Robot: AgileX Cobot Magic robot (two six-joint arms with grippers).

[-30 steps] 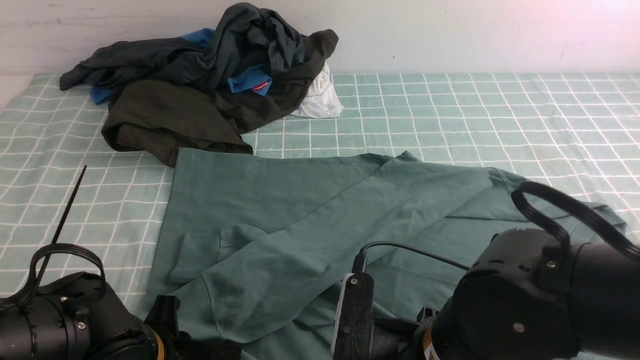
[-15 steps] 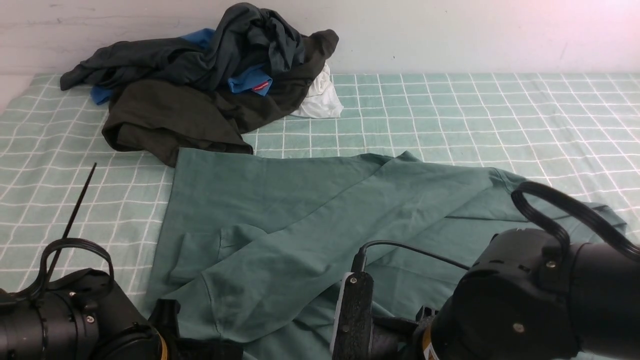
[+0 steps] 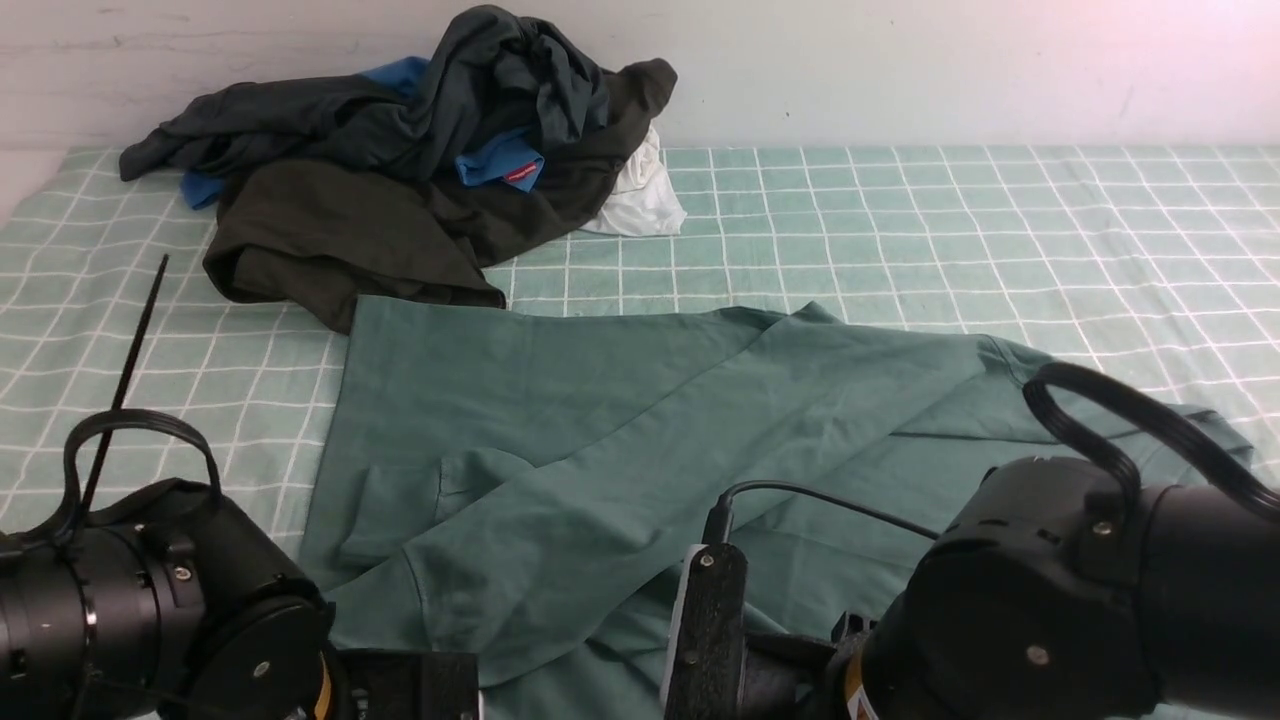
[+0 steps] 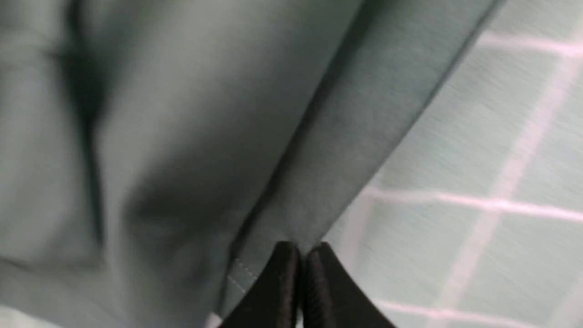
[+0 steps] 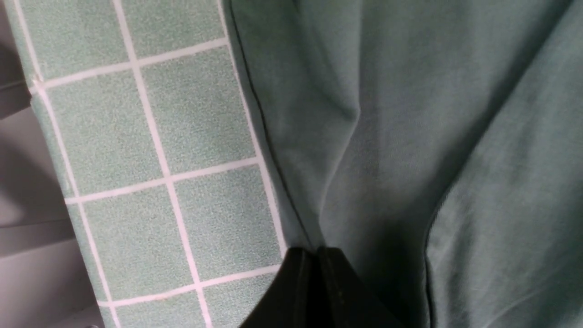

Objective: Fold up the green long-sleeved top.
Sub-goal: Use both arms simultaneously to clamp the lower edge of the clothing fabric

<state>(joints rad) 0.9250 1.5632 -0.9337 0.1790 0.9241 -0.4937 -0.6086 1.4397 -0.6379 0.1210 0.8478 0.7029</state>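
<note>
Near the 6 o'clock edge of the checked cloth, both arms are down at the near border of the green long-sleeved top, which lies spread over the middle of the cloth. The pile of dark clothes sits apart from it at about 11 o'clock, only just meeting its far corner. In its wrist view the left gripper has its jaws pressed together, with the stitched hem band running straight into the tips, so it reads as clenched on the hem corner at about 7 o'clock, though that picture is blurred. The right gripper is likewise closed, and the fabric puckers toward its tips at the garment's edge beside the bare cloth, which reads as a grasp on the near edge around 5 o'clock. The step in hand looks like the grasp before a fold: two points on the near border are pinched and nothing is lifted yet. The next move would call for letting go with the right gripper and then gripping again with it, gently so the cloth does not twist or drag the sleeve out of place. The top's long axis runs across the table from 9 to 3 o'clock, with the straight hem edge toward 9 and what seems to be the shoulder and neck end toward 3. One sleeve lies diagonally across the body from about 2 down to 7 o'clock.
</note>
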